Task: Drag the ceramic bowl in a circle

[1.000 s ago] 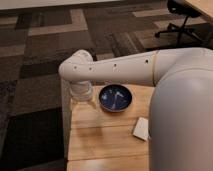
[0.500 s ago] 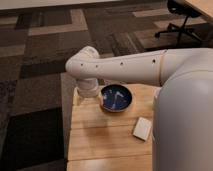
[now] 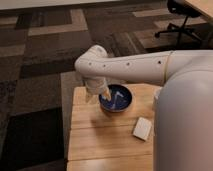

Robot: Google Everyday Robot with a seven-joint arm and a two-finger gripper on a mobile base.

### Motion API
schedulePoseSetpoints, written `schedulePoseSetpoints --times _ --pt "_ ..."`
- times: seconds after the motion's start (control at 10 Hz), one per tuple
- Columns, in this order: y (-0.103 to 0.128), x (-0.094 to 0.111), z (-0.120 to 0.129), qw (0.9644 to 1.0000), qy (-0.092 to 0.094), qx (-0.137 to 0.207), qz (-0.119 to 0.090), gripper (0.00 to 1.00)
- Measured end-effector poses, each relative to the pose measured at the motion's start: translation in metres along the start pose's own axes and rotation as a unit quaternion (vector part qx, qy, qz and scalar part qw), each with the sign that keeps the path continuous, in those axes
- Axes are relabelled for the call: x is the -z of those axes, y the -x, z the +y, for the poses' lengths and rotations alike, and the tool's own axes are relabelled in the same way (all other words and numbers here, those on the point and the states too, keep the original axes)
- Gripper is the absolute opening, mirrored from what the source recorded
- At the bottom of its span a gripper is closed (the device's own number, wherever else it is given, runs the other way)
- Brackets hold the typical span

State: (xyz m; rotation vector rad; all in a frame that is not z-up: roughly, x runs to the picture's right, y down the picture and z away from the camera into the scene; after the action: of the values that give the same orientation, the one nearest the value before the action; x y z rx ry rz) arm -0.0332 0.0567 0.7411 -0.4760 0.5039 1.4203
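Note:
The ceramic bowl (image 3: 120,99), dark blue with pale streaks inside, sits on the far part of the small wooden table (image 3: 100,137). My arm reaches in from the right and bends down over the bowl's left side. My gripper (image 3: 98,95) points down at the bowl's left rim. It looks open: one fingertip (image 3: 107,93) is well above the bowl and the other is just outside the rim, over the table. The wrist hides the bowl's far left edge.
A small white flat block (image 3: 142,128) lies on the table in front and to the right of the bowl. My white body covers the table's right side. Patterned carpet lies around the table, and an office chair (image 3: 175,20) stands at the far right.
My arm has swung right, bringing the gripper from the table's left edge to above the bowl's left rim. The bowl and block have not moved on the table.

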Motion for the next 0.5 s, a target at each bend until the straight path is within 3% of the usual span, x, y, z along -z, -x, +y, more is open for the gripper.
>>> schedulePoseSetpoints --times 0.5 --pt "0.037 -0.012 -0.001 0.9998 0.004 0.016 0.015 0.65"
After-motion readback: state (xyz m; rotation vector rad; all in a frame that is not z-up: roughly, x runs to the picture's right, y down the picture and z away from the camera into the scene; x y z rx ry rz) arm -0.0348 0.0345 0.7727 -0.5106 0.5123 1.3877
